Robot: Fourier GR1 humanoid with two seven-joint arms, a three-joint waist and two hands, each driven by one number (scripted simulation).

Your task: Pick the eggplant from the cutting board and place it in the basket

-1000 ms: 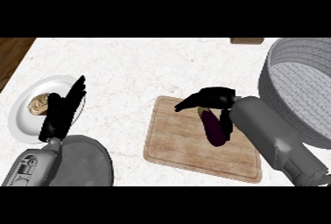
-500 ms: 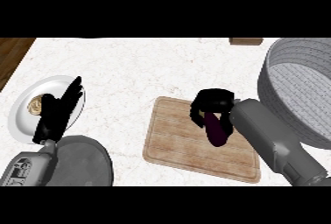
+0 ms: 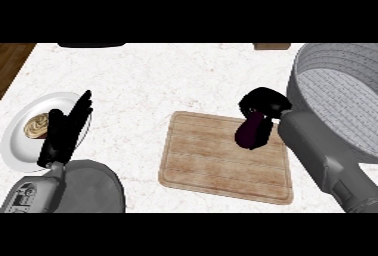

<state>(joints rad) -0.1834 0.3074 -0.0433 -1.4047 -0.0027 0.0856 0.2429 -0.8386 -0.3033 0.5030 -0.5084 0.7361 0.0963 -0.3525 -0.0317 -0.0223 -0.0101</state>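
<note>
White marbled counter (image 3: 170,75) w/ a strip of wood floor (image 3: 13,60) at its far-left corner. White plate (image 3: 18,150) near the left edge, holding a tan swirled pastry (image 3: 37,126). Dark flat object (image 3: 92,45) & small brown block (image 3: 272,46) at the counter's far edge, both cut off.

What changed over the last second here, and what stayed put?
The right hand closed round the eggplant and drew it toward the board's right edge, nearer the basket; it now hangs tilted from the hand. The cutting board, the plate and the open left hand stayed as they were.
</note>
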